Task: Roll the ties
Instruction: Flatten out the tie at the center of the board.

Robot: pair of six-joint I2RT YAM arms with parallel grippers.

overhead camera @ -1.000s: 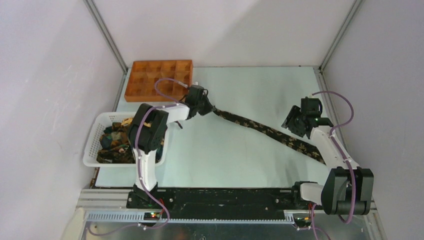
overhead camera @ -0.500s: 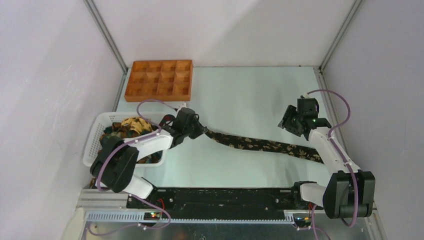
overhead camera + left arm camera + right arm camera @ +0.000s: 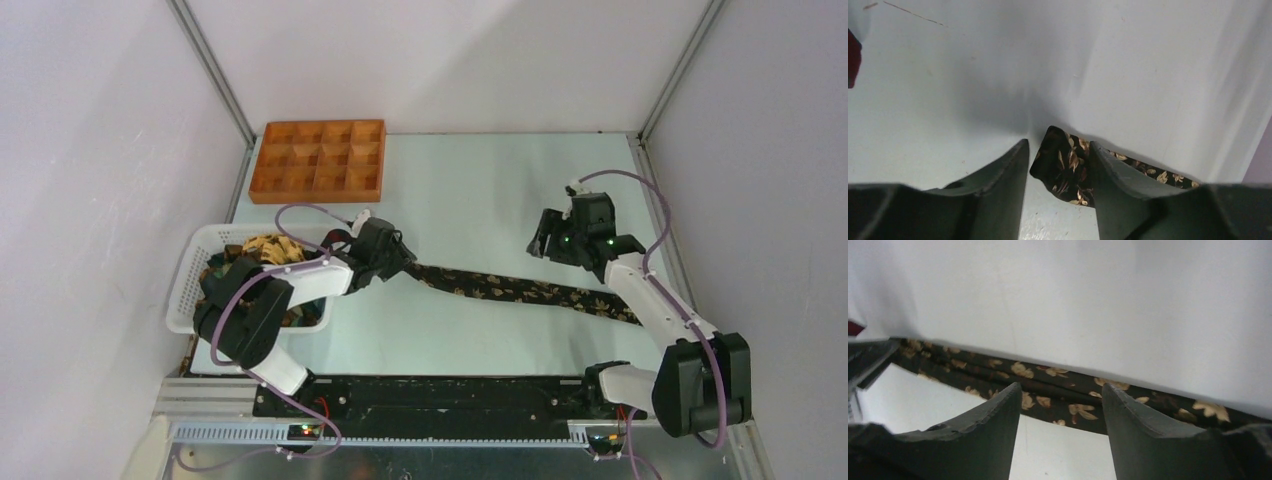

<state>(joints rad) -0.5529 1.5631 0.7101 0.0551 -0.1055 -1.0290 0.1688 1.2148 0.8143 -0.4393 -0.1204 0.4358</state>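
**Overhead view.** A pale table (image 3: 480,190) bore one tie (image 3: 520,291), dark with a gold leaf print, stretched out flat. It ran from just left of centre towards the lower right of the frame, slanting slightly downward. The left claw (image 3: 402,263) sat at the tie's left end. The right claw (image 3: 548,243) stood above and to the right of centre, over the table just beyond the tie's far edge. At centre left, a white mesh basket (image 3: 185,290) held more ties (image 3: 240,262) in a loose heap. An orange tray (image 3: 316,194), divided into compartments, lay in the upper left and well apart from the stretched tie.

**Left wrist view.** The left claw (image 3: 1058,146) was open, its two dark fingers (image 3: 998,180) parted. The blunt end of the tie (image 3: 1063,167) lay on the table between them, with a narrow strip of table showing beside the left finger. Whether the right finger touched the cloth could not be told.

**Right wrist view.** The right claw (image 3: 1060,389) was open and held nothing. The tie (image 3: 968,370) crossed the frame from middle left to lower right, beyond and between the fingers (image 3: 1143,430).
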